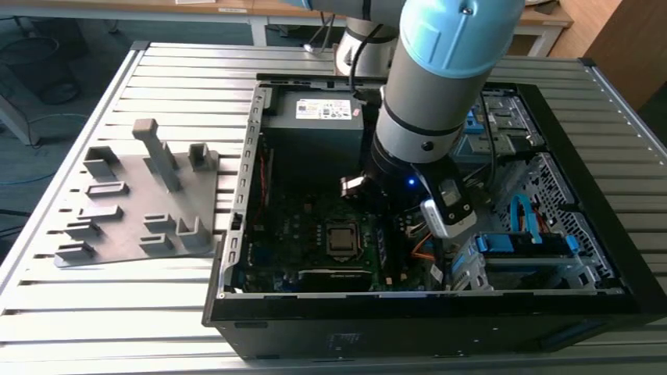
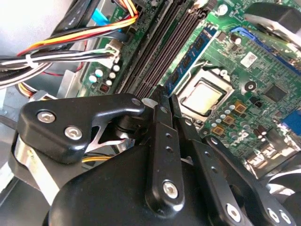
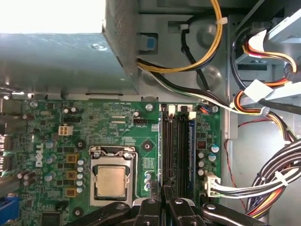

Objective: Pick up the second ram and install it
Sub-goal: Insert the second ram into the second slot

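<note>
My gripper hangs inside the open computer case, over the memory slots beside the processor. Its black fingers stand almost together. A thin dark strip, the second ram seen edge-on, runs from between the fingertips along the slot closest to the processor. Whether it sits fully in that slot is hidden. The other memory stick, with a blue label, stands in the slot farthest from the processor and also shows in the second wrist view.
The grey holder plate with its upright blocks lies on the slatted table at the exterior view's left. Bundled cables hang close beside the slots. The power supply and drive cage wall in the motherboard.
</note>
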Motion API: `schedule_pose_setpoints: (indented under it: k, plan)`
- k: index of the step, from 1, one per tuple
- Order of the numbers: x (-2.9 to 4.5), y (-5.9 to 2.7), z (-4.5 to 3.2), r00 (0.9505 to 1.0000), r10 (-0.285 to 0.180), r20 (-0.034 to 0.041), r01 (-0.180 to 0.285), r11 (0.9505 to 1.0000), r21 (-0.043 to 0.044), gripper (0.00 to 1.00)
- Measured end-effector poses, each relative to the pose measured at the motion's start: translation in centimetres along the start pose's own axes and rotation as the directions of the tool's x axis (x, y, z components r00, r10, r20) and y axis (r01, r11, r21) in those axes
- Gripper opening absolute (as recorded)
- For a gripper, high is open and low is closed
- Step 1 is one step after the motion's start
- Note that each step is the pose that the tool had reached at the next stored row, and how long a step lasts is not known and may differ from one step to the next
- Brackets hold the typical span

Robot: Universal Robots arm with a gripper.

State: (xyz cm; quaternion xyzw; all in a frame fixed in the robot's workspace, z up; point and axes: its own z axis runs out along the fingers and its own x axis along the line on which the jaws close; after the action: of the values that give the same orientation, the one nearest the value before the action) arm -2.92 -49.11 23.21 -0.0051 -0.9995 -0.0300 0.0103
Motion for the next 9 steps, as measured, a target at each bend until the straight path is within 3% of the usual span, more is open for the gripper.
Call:
schedule_pose_setpoints:
  k: [3, 9]
  plan:
    - [-0.05, -0.01, 0.09, 0.9997, 0.026, 0.0015, -0.026, 0.9997, 0.0013, 0.14]
    - [-0.51, -0.01, 0.26, 0.9996, 0.028, 0.0018, -0.028, 0.9996, 0.0027, 0.14]
